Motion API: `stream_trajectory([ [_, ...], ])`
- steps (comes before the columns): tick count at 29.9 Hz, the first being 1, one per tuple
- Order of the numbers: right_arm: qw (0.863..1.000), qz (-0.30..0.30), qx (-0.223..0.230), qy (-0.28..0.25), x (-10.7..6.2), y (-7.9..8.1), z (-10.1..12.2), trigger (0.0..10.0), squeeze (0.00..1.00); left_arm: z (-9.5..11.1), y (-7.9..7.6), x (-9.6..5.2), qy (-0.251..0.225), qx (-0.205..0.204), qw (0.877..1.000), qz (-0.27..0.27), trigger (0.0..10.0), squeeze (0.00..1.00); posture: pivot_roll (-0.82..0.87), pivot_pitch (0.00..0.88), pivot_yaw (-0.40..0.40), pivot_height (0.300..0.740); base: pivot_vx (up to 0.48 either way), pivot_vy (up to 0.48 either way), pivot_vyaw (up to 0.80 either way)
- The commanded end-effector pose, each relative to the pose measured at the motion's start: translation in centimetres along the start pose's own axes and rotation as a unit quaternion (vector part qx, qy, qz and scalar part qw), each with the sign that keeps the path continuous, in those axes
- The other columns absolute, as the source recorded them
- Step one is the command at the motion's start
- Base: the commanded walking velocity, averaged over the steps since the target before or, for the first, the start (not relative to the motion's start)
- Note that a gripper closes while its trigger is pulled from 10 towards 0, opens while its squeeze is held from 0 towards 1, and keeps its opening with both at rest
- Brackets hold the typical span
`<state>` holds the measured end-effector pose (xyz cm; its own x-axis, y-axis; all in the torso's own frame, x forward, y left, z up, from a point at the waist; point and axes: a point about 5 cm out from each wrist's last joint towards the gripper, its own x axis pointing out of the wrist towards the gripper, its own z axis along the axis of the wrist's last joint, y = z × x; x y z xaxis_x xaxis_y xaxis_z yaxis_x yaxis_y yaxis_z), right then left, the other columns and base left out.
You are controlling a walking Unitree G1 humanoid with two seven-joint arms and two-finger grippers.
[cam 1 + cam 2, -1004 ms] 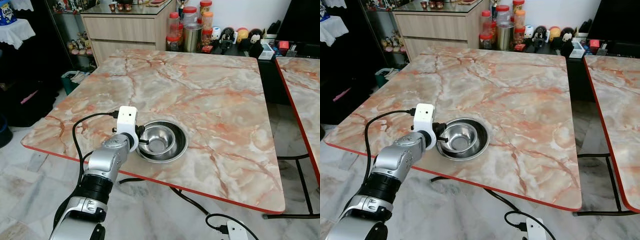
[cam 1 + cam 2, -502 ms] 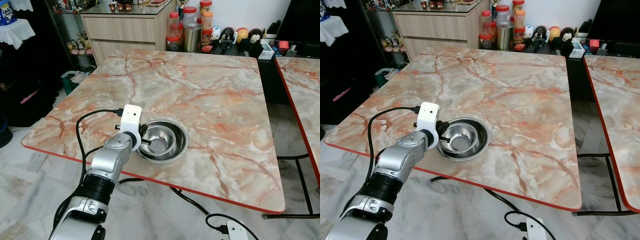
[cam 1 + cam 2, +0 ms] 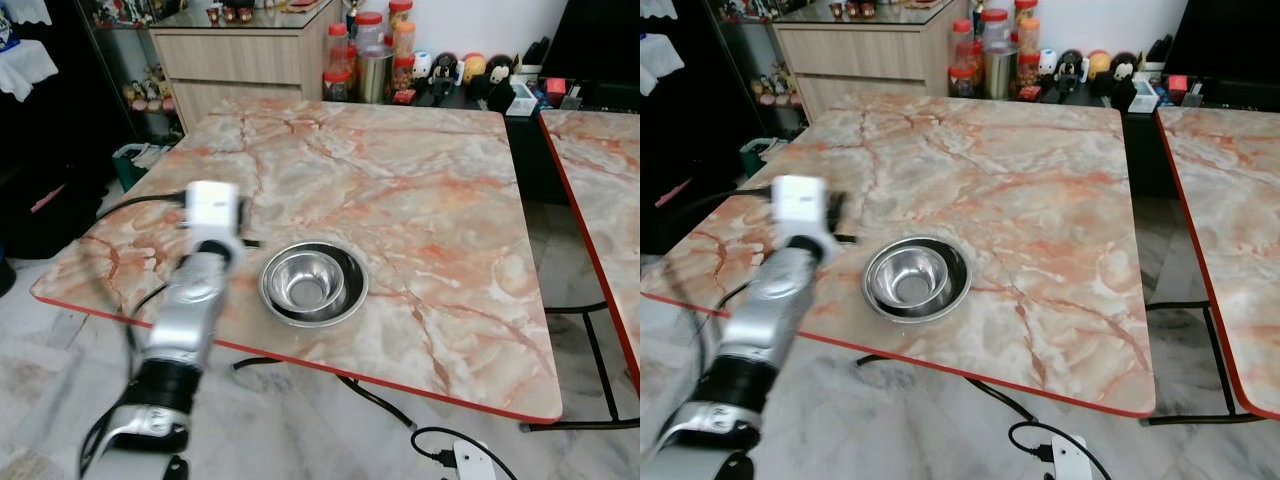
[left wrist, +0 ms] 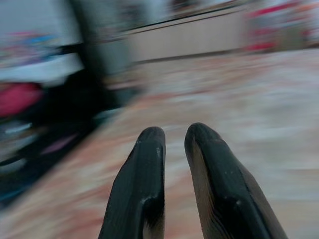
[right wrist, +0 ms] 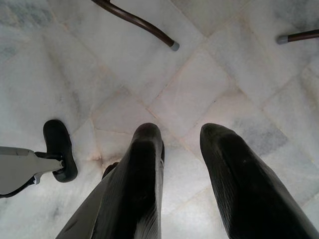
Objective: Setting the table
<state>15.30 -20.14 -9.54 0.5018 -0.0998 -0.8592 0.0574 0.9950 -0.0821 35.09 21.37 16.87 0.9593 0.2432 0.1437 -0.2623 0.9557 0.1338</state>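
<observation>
A shiny steel bowl (image 3: pixel 312 283) stands upright on the marble table (image 3: pixel 420 170), close to its front edge. My left arm (image 3: pixel 190 300) is blurred and sits to the bowl's left, its wrist over the table's front left part and apart from the bowl. In the left wrist view my left gripper (image 4: pixel 175 133) is open by a narrow gap, with nothing between the fingers (image 4: pixel 149 164) and blurred tabletop beyond. My right gripper (image 5: pixel 179 132) hangs idle over the white floor tiles, fingers apart and empty.
A second marble table (image 3: pixel 600 170) stands to the right across a narrow gap. Behind the table are a wooden cabinet (image 3: pixel 240 55) and jars (image 3: pixel 375 60). Dark metal table legs show under the table's front edge.
My left gripper has let go of the bowl's rim and the arm has swung away to the left. The bowl stays on the table. The camera has shifted a little.
</observation>
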Motion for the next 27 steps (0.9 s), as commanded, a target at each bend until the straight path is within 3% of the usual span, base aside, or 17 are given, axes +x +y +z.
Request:
stream_trajectory([
  [1,1.0,0.002,0.006,-0.004,0.0,0.3,0.1,10.0,0.0,-1.5,3.7,-0.2,0.02,0.033,0.995,0.095,10.0,0.0,0.0,0.026,0.056,0.74,0.0,0.0,0.0],
  [2,1.0,0.002,0.006,-0.004,0.0,0.3,0.1,10.0,0.0,-3.1,7.1,-0.9,0.045,0.064,0.983,0.168,10.0,0.0,0.0,0.026,0.056,0.74,0.0,0.0,0.0],
  [5,1.0,0.003,0.004,-0.003,0.0,0.3,0.1,10.0,0.0,-5.1,10.2,-2.1,0.086,0.083,0.965,0.232,10.0,0.0,0.0,0.025,0.056,0.74,0.0,0.0,0.0],
  [7,1.0,0.003,0.004,-0.003,0.0,0.3,0.1,10.0,0.0,-7.1,12.3,-3.7,0.126,0.094,0.946,0.282,10.0,0.0,0.0,0.023,0.056,0.74,0.0,0.0,0.0],
  [8,1.0,0.002,0.003,-0.002,0.0,0.3,0.1,10.0,0.0,-9.8,14.0,-5.8,0.19,0.121,0.922,0.316,10.0,0.0,0.01,0.023,0.055,0.74,0.0,0.0,0.0],
  [10,1.0,0.002,0.003,-0.002,0.0,0.2,0.1,10.0,0.0,-11.1,14.4,-6.8,0.221,0.128,0.912,0.322,10.0,0.0,0.01,0.022,0.054,0.74,0.0,0.0,0.0],
  [14,1.0,0.003,0.001,-0.001,0.0,0.2,0.1,10.0,0.0,-16.0,13.2,-10.7,0.352,0.103,0.89,0.27,10.0,0.0,0.01,0.022,0.056,0.74,0.0,0.0,0.0],
  [16,1.0,0.003,0.001,-0.001,0.0,0.2,0.1,10.0,0.0,-18.2,11.3,-12.7,0.409,0.09,0.885,0.204,10.0,0.0,0.0,0.021,0.057,0.74,0.0,0.0,0.0],
  [18,1.0,0.002,0.002,-0.001,0.0,0.2,0.0,10.0,0.0,-19.5,9.3,-14.1,0.437,0.076,0.882,0.157,10.0,0.0,-0.01,0.021,0.055,0.74,0.0,0.0,0.0],
  [19,1.0,0.002,0.002,-0.001,0.0,0.2,0.0,10.0,0.0,-19.5,9.3,-14.1,0.437,0.076,0.882,0.157,10.0,0.0,-0.01,0.021,0.055,0.74,0.0,0.0,0.0],
  [21,1.0,0.001,0.001,-0.001,0.0,0.1,0.1,10.0,0.0,-20.6,6.0,-15.2,0.461,0.073,0.882,0.062,10.0,0.0,0.0,0.018,0.053,0.74,0.0,0.0,0.0],
  [24,1.0,0.001,0.001,-0.001,0.0,0.1,0.1,10.0,0.0,-20.9,4.4,-15.6,0.463,0.084,0.882,0.01,10.0,0.0,-0.01,0.012,0.056,0.74,0.0,0.0,0.0],
  [27,1.0,0.001,0.001,-0.001,0.0,0.1,0.0,10.0,0.0,-20.8,2.9,-15.4,0.452,0.061,0.89,-0.018,10.0,0.0,-0.02,0.009,0.056,0.74,0.0,0.0,0.0],
])
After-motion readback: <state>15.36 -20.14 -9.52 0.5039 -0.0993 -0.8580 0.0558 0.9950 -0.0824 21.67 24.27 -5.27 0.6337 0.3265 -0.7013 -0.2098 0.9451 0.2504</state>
